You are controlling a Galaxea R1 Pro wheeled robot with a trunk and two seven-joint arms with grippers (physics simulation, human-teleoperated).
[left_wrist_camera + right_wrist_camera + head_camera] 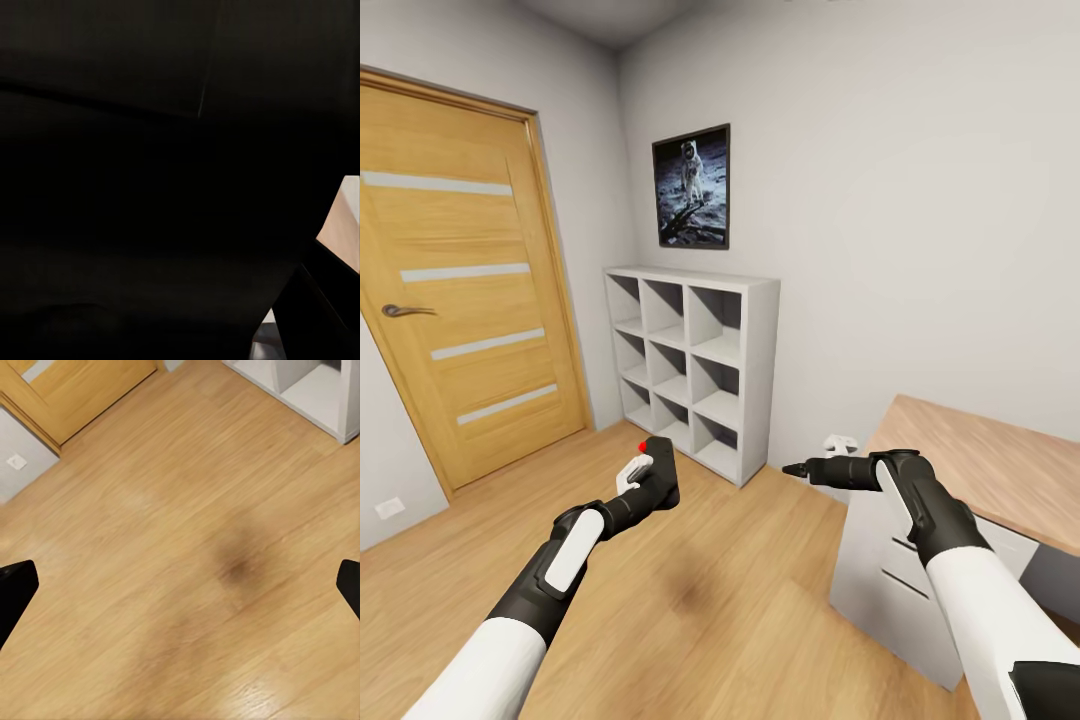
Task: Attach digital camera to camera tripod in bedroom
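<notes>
My left gripper (647, 482) is shut on the digital camera (660, 474), a chunky black body with a small red dot on top, held above the wood floor in the head view. Up close, the camera's dark body (150, 187) blocks most of the left wrist view. My right gripper (796, 468) hangs beside the desk corner, pointing toward the left arm. In the right wrist view its black fingertips (15, 589) stand wide apart over bare floor, holding nothing. The camera tripod is out of view.
A shut wooden door (460, 300) is at the left. A white cube shelf (690, 365) stands against the far wall under a framed astronaut picture (692, 187). At the right is a wood-topped desk (980, 450) with white drawers (880, 570). Light wood floor (710, 600) lies between.
</notes>
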